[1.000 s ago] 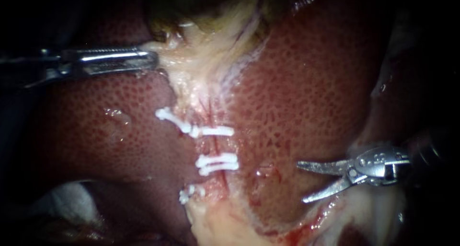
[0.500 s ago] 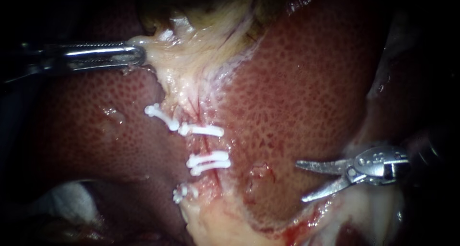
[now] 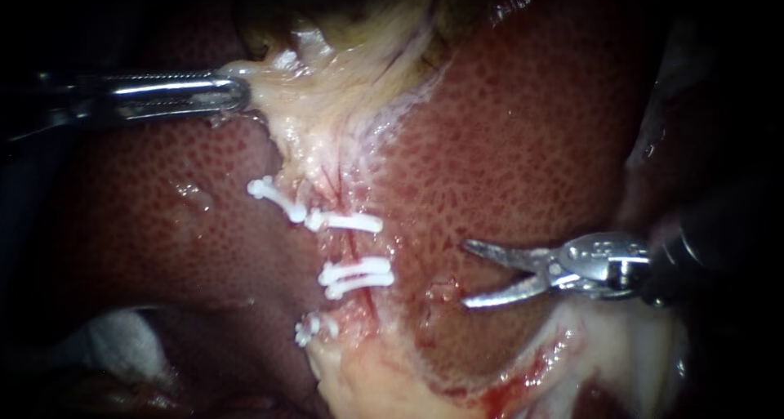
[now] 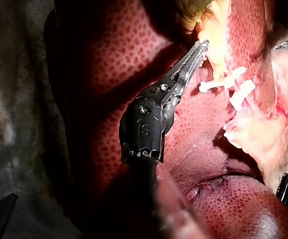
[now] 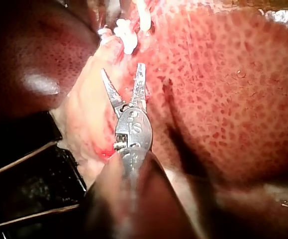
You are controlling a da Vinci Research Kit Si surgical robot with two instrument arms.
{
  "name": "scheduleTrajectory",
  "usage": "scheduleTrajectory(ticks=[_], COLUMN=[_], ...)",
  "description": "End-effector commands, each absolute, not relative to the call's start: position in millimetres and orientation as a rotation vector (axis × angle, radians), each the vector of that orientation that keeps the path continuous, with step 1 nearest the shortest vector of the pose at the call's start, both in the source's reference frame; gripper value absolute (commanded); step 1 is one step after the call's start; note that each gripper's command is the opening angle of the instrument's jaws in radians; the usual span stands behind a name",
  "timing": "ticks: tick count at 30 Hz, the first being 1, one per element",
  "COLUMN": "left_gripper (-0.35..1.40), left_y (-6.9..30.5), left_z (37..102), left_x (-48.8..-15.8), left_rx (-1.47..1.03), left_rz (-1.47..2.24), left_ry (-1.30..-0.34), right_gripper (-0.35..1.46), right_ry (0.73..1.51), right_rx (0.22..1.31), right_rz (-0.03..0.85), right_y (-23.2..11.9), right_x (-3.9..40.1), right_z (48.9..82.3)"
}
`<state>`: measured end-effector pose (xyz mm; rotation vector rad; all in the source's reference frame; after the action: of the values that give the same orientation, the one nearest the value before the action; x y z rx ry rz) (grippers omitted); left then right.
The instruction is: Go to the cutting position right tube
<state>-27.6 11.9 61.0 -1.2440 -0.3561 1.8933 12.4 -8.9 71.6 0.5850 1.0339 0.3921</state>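
Note:
My left instrument [image 3: 233,92] comes in from the left, its jaws shut on pale tissue [image 3: 278,84] just below the dark gallbladder [image 3: 343,6]. A reddish tube [image 3: 356,246] runs down the pale strip between white clips: one [image 3: 347,221] above it and a pair [image 3: 357,274] below it. My right instrument [image 3: 467,274] lies over the liver [image 3: 523,125] to the right of the clip pair, blades open, apart from the tube. In the right wrist view its open blades [image 5: 123,69] point at the clips [image 5: 126,37]. The left wrist view shows the left jaws [image 4: 197,52] closed on pale tissue.
Two more white clips sit left of the tube, an upper one [image 3: 273,194] and a lower one [image 3: 310,329]. White gauze [image 3: 114,345] lies at the lower left. Pale, bloodstained tissue [image 3: 523,370] runs under the right instrument.
My left instrument first drew the pale tissue and the clips slightly left. My right instrument has since moved left toward the clipped tube, with its blades still open.

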Motion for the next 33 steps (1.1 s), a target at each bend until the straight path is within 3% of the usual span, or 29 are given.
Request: scheduleTrajectory(ticks=[1, 17, 33], left_gripper=[-0.35, -0.35, -0.35], left_y=[11.9, 11.5, 11.6], left_z=[61.0, 60.6, 60.6], left_x=[-27.7, -27.8, -27.9], left_rx=[-1.243, -1.246, -1.248], left_rz=[1.894, 1.894, 1.899], left_ry=[-0.355, -0.361, -0.358], right_gripper=[1.43, 1.43, 1.42], right_ry=[1.033, 0.971, 0.982], right_rx=[0.594, 0.680, 0.763], right_rz=[0.395, 0.389, 0.327], right_y=[-8.8, -10.1, -10.6], right_x=[13.0, 20.1, 21.6], right_z=[71.9, 79.1, 79.1])
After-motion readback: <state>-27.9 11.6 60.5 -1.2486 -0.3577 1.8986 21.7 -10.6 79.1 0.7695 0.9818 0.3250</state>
